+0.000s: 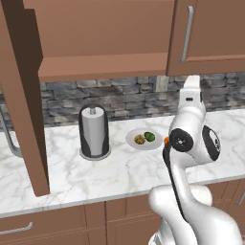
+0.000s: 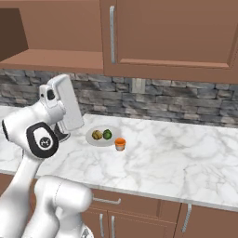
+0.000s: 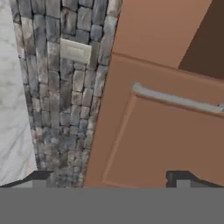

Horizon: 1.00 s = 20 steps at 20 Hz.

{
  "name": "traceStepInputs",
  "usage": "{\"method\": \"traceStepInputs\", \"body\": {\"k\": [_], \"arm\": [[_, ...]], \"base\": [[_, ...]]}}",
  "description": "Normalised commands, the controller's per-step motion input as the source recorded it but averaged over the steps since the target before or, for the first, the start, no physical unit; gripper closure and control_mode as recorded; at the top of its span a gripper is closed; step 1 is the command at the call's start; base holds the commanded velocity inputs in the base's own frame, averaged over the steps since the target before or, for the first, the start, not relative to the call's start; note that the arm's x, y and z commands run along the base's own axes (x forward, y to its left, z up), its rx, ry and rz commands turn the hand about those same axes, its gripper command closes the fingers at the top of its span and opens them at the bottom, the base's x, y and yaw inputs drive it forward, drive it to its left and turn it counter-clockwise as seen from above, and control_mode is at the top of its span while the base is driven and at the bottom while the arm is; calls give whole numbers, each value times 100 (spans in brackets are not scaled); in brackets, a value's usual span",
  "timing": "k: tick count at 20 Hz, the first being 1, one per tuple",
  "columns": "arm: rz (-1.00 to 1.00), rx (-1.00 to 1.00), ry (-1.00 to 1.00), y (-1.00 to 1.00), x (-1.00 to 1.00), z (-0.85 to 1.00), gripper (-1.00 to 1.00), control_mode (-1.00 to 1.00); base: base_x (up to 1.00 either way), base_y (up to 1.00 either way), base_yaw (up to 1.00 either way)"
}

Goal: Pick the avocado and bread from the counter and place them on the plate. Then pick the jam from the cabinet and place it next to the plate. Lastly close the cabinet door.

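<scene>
Left base view: the plate (image 1: 143, 145) sits on the counter (image 1: 72, 177), just right of a paper-towel holder (image 1: 94, 132). On it lie the bread (image 1: 139, 139) on the left and the avocado (image 1: 150, 136) on the right, side by side. A sliver of the orange jam (image 1: 166, 140) peeks out from behind the arm's elbow, right of the plate. The cabinet (image 1: 103, 38) above stands open, and its door (image 1: 21, 95) is swung out toward the camera at the left. A closed neighbouring door with a silver handle (image 1: 187, 33) hangs at upper right. The forearm rises in front of the stone backsplash (image 1: 124, 98).

Right base view: the plate (image 2: 93, 140) holds the bread (image 2: 96, 135) and avocado (image 2: 107, 134). The jam (image 2: 120, 144) stands upright on the counter (image 2: 176, 158) just beside the plate's right edge; whether they touch I cannot tell. The open cabinet (image 2: 51, 58) shows at upper left, its shelf bare where seen. The arm is raised at left, its hand in view left of the plate.

Hand view: the picture is rolled sideways. The gripper (image 3: 111, 178) has its two dark fingertips (image 3: 40, 177) set wide apart at the bottom corners, spread with nothing between them. Ahead lie a closed door with its bar handle (image 3: 177, 99), the stone wall, a wall outlet (image 3: 75, 51), and a strip of counter (image 3: 13, 109) at left.
</scene>
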Motion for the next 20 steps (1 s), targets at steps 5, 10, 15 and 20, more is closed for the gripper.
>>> {"method": "traceStepInputs", "body": {"k": [5, 10, 15, 20], "arm": [[-3, -48, 9, 84, 1, -56, -100, -100], [0, -43, 6, 42, 0, -77, -100, -100], [0, -36, 0, 29, -9, -79, -100, -100], [-6, -30, -7, 26, -29, -38, -100, -100]], "base": [[0, 0, 0], [0, 0, 0], [0, 0, 0], [0, 0, 0]]}}
